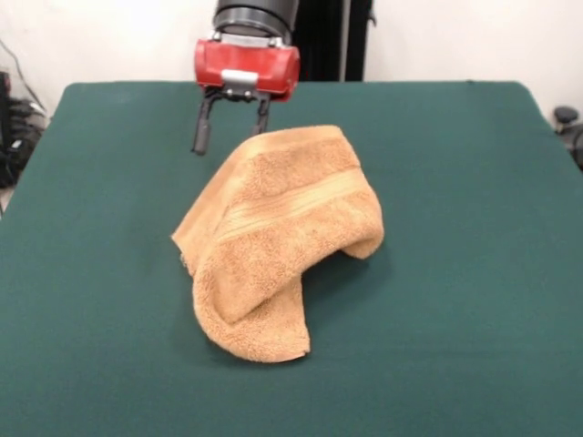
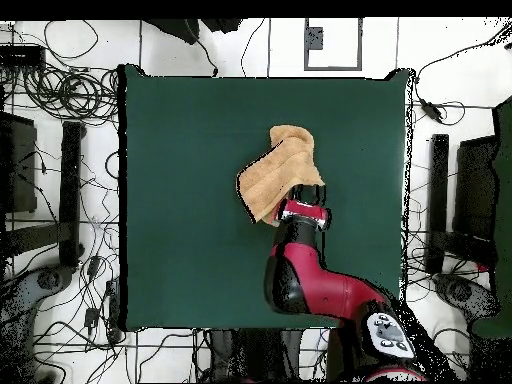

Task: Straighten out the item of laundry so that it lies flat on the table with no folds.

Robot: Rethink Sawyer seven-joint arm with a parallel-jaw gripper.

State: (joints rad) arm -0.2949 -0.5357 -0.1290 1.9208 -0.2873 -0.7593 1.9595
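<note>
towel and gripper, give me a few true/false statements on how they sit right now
1. The towel lies fully flat on the table. False: it is draped and folded, with its top edge raised at the gripper.
2. The gripper has a red body. True.
3. A woven stripe band runs across the towel's facing side. True.
4. The towel hangs off the table's edge. False: in the overhead view it sits well inside the green surface.
5. The gripper is far from the towel. False: one of its fingers hangs free beside the towel's top corner, the other meets the cloth.
</note>
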